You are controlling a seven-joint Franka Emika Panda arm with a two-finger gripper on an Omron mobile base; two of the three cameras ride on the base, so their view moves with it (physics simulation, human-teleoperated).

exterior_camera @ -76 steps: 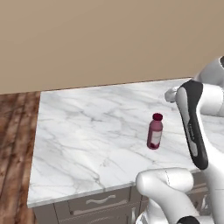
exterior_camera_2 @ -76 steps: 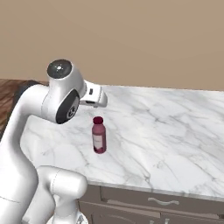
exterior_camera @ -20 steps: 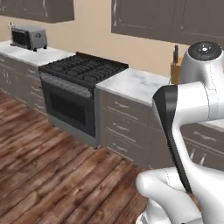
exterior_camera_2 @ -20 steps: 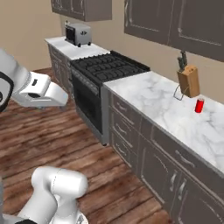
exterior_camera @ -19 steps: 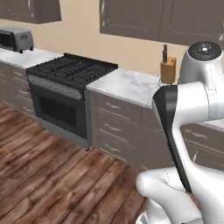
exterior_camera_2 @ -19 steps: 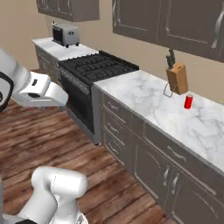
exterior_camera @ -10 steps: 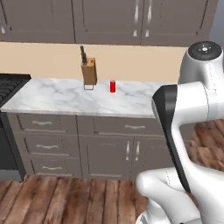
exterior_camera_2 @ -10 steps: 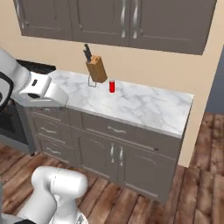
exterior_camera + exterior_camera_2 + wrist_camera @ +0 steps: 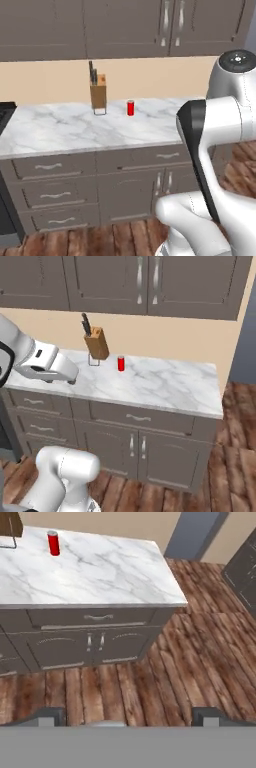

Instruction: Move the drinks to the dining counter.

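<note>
One red can (image 9: 53, 543) at my 11 o'clock, my gripper (image 9: 129, 716) spread empty, I'd drive closer before reaching

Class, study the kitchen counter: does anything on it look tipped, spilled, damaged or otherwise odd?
Nothing stands out. The red can stands upright on the marble counter, just beside the wooden knife block, with no spill or damage visible.

knife block (image 9: 10, 524): we are seeing it cut off at the hand view's top-left corner | red can (image 9: 53, 543): markings too small to read
</note>
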